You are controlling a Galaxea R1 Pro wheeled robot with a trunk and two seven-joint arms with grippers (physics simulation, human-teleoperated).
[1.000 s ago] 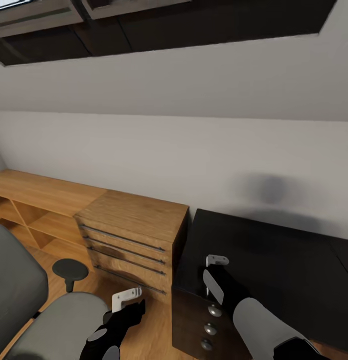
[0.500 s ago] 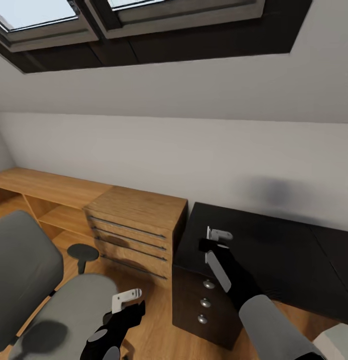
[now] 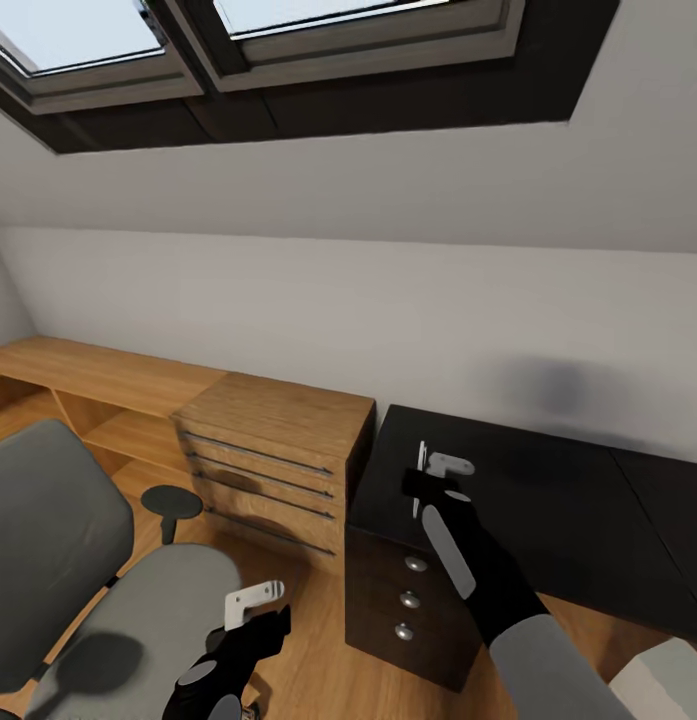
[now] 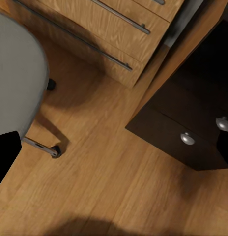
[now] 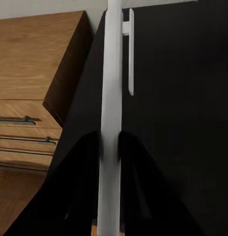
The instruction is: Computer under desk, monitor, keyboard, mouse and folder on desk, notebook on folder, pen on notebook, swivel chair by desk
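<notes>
My right gripper (image 3: pixel 424 484) is shut on the pen (image 3: pixel 421 470), a thin white stick with a clip, held upright over the left end of the black desk (image 3: pixel 558 500). The right wrist view shows the pen (image 5: pixel 112 98) between the gripper's (image 5: pixel 110 142) two dark fingers, with the desk top (image 5: pixel 183 123) behind it. The swivel chair, with grey seat (image 3: pixel 158 620) and grey back (image 3: pixel 48 540), stands at the lower left. My left gripper (image 3: pixel 260 612) hangs open over the floor just right of the seat, holding nothing.
A low wooden shelf unit with drawers (image 3: pixel 268 450) stands against the wall, just short of the desk's left end. The desk's black drawers carry round silver knobs (image 3: pixel 410 598). A dark-framed skylight (image 3: pixel 288 60) sits in the sloped ceiling. The left wrist view looks down on wood floor (image 4: pixel 119 187) between a chair caster (image 4: pixel 55 150) and the drawers.
The head view has tilted up, bringing more of the skylight into sight. My right gripper has carried the pen a little farther over the desk's end. The left gripper has barely moved.
</notes>
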